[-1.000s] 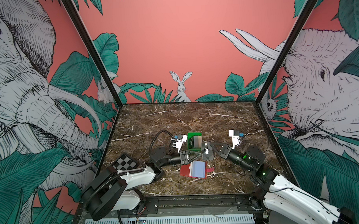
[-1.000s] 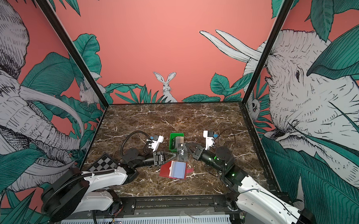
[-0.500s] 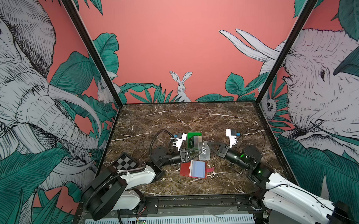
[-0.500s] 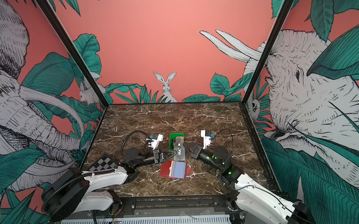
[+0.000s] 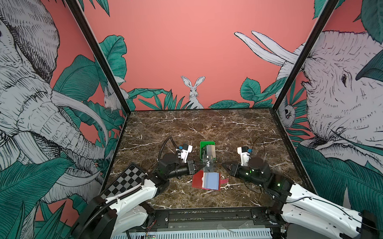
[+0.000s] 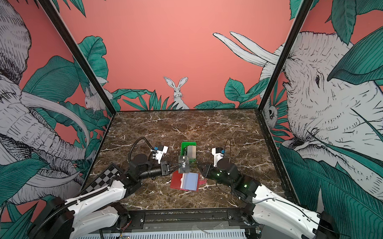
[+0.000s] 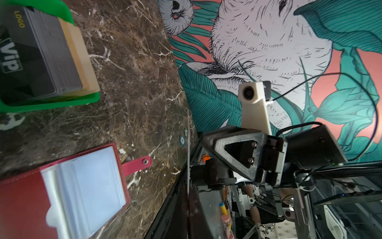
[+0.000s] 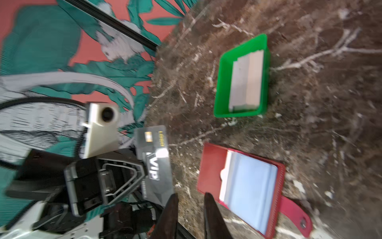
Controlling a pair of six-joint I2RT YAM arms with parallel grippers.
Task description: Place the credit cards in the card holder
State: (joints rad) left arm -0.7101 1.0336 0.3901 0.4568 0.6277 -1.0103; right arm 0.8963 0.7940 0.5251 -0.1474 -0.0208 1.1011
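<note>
A black VIP credit card (image 5: pixel 207 163) (image 6: pixel 183 164) hangs above the table between the green tray and the card holder. My left gripper (image 5: pixel 200 164) (image 8: pixel 142 165) is shut on its edge. In the left wrist view the credit card (image 7: pixel 188 149) shows edge-on as a thin line. The red card holder (image 5: pixel 207 180) (image 7: pixel 82 186) (image 8: pixel 244 186) lies open, its pale blue pockets up. My right gripper (image 5: pixel 224 164) (image 8: pixel 190 207) stands just right of the card, open with only table between its fingers. More credit cards (image 5: pixel 210 151) (image 8: pixel 246 82) are stacked in the tray.
The green tray (image 5: pixel 201 144) (image 7: pixel 51 103) sits just behind the card holder. The holder's snap tab (image 8: pixel 295 215) sticks out toward the right arm. The table's front rail (image 5: pixel 211 211) runs close behind both arms. Dark marble stretches to the back wall.
My left gripper closed on the VIP card. My right gripper let go of it, opened a little and moved lower. The card holder and tray have not moved.
</note>
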